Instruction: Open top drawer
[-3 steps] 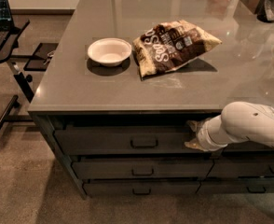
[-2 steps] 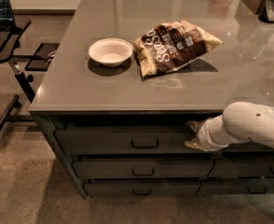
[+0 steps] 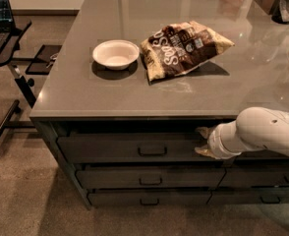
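Camera view: gripper (image 3: 202, 141) at top drawer (image 3: 110, 149), below counter (image 3: 80, 100).

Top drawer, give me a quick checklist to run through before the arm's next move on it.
1. Claw at the right drawer: ok. The claw is at the right end of the top drawer front, not at the shallower fronts below.
2. Claw on the loop pull: not ok. The pull sits at the front's centre, apart from the claw.
3. Firm hold on the drawer: cannot tell.
4. Drawer pulled out: cannot tell. No box sides show.
5. Counter items safe: ok. The bowl and snack bag lie well back from the front edge of the counter.
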Motion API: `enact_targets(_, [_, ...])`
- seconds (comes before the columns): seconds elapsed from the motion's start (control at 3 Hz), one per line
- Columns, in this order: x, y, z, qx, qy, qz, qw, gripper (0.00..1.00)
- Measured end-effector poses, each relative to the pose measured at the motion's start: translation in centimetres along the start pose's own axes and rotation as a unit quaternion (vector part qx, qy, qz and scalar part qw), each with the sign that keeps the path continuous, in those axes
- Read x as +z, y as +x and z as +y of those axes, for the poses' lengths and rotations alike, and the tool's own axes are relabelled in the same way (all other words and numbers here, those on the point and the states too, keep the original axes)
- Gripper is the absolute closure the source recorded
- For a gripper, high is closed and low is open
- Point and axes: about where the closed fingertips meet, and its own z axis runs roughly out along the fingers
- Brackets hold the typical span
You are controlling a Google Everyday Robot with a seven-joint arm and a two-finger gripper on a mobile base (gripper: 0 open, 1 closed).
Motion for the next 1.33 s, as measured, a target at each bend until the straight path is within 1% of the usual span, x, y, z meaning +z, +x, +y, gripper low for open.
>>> enact_targets(0.33, [0.00,0.00,-0.01,0.000,0.000,0.000,1.0000,1.00])
enact_targets(0.67, [0.00,-0.08,-0.48,0.003,0.003,0.007,1.0000,1.00])
enact_targets(1.0, [0.11,-0.26,-0.08,0.005,0.002,0.004,1.0000,1.00])
enact_targets(1.33, [0.12,0.23,0.44,0.009,0.001,0.003,1.0000,1.00])
